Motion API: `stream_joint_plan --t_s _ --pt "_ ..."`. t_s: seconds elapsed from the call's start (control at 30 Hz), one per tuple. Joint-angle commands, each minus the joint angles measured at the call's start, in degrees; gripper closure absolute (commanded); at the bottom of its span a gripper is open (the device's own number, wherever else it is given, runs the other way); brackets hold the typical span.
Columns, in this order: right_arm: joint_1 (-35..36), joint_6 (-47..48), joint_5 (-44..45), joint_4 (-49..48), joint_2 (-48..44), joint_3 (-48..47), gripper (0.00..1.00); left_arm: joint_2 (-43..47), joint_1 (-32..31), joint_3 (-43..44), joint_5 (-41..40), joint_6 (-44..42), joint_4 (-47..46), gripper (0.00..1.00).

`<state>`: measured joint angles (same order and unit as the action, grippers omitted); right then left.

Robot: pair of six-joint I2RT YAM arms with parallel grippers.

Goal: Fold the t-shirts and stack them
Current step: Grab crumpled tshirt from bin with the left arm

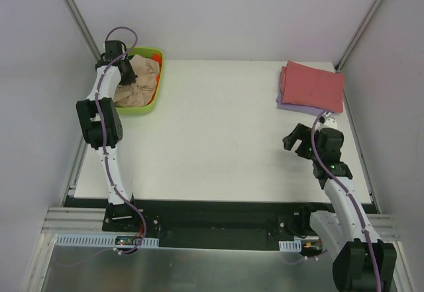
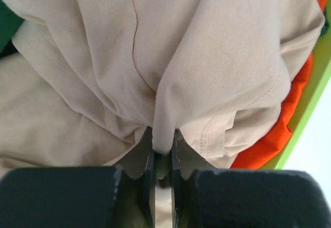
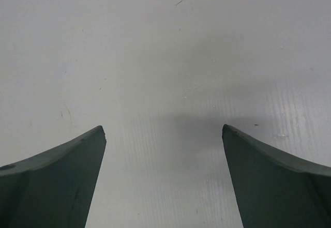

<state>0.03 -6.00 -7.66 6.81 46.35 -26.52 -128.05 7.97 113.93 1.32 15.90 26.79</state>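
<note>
**A:** Top view first. Where are the shirts?

**B:** 2 lie folded at the upper right of the table [image 1: 212, 140]. A dusty red t-shirt [image 1: 313, 87] sits flat on a lavender t-shirt [image 1: 298, 108], whose edge peeks out along the left and lower sides. The others are in the lime-green tub [image 1: 149, 103] at the upper left. A crumpled tan t-shirt [image 1: 139, 83] is heaped on top, and a sliver of orange t-shirt [image 1: 156, 58] shows at the tub's upper right corner.

**A:** And the arms?

**B:** The left gripper [image 1: 129, 72] is down in the tub on the tan heap, though its fingers are too small to read from here. The right gripper [image 1: 298, 143] hangs over bare table at the right of the frame, below the folded pair and apart from it.

**A:** Left wrist view?

**B:** The jaws stand narrow, pinching a raised fold of the tan t-shirt. The cloth is soft and matte with deep creases, and a stitched hem shows at the lower right. Orange cloth lies under it on the right, against the tub's green wall. A dark green t-shirt [image 2: 8, 24] shows only as a patch at the left edge, probably bunched beneath.

**A:** Right wrist view?

**B:** 2 dark fingers are spread wide, with only white table between them.
</note>
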Motion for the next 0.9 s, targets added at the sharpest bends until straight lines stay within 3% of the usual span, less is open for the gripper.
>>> stream_joint_plan --t_s 0.0,0.43,0.6,0.67,0.87 --pt "-0.12 1.17 1.07 -0.04 -1.87 -2.57 0.04 2.44 0.29 3.58 3.50 -2.36 1.86 1.00" --pt "-0.12 0.90 0.02 1.45 -10.40 -0.99 0.04 32.05 0.21 4.37 12.73 2.99 1.60 1.00" --pt "-0.12 0.64 -0.34 1.45 -11.72 -0.63 0.04 38.74 -0.32 7.44 27.21 6.59 -0.33 1.00" --pt "-0.12 0.73 -0.42 1.45 -11.89 -0.72 0.04 41.20 -2.42 8.32 33.63 5.38 -1.38 1.00" --pt "-0.12 0.29 -0.86 1.37 -12.77 -0.28 0.04 46.40 -16.21 7.53 34.53 4.21 -3.93 1.00"
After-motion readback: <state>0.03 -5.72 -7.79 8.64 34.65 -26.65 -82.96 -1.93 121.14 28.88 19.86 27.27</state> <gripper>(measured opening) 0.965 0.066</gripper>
